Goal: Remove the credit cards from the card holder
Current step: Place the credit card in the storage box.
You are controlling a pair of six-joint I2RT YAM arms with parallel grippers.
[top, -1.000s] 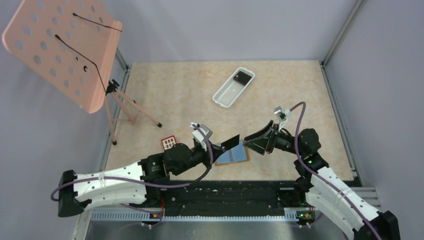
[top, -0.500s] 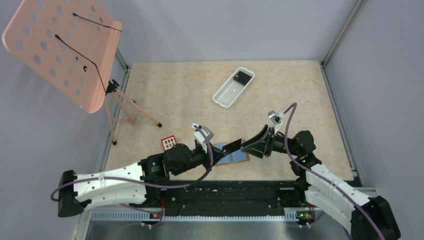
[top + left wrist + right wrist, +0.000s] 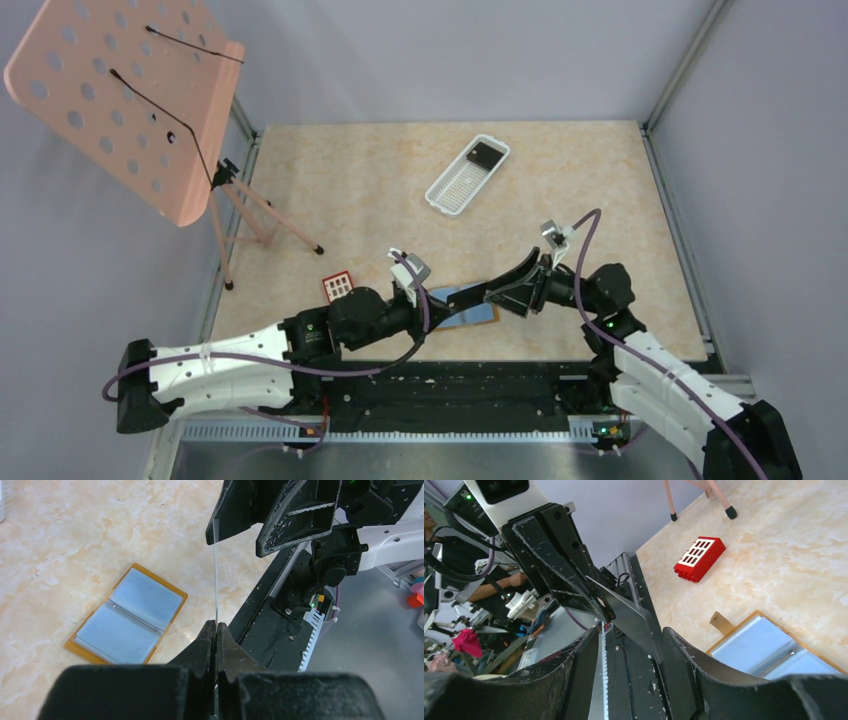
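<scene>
Beige marble-look surface (image 3: 350,180) inside a grey-walled booth, with a pink perforated music stand (image 3: 120,100) off on the left and a white slotted tray (image 3: 432,192) toward the back. None of that matters much here; the action is up front by the arm bases.

The card holder (image 3: 127,617) is lying open and flat on the surface, blue-grey panels up, with nobody touching it. One card (image 3: 624,612) is out of it and up in the air. The left claw (image 3: 216,632) is clamped shut on one end of it, so from the left wrist camera you only see it as a thin edge. The right claw (image 3: 239,537) is spread open with a finger on either side of the card's other end. It hasn't pinched down as far as I can see, so to me this looks like a handover about to happen.

Progress-wise I'd call it partway. One card is clearly out but not put down anywhere. I honestly can't tell whether the holder's pockets have more cards in them, since the panels are the same pale blue-grey. There's also a little red block (image 3: 699,557) sitting near the holder, just clutter I think.
</scene>
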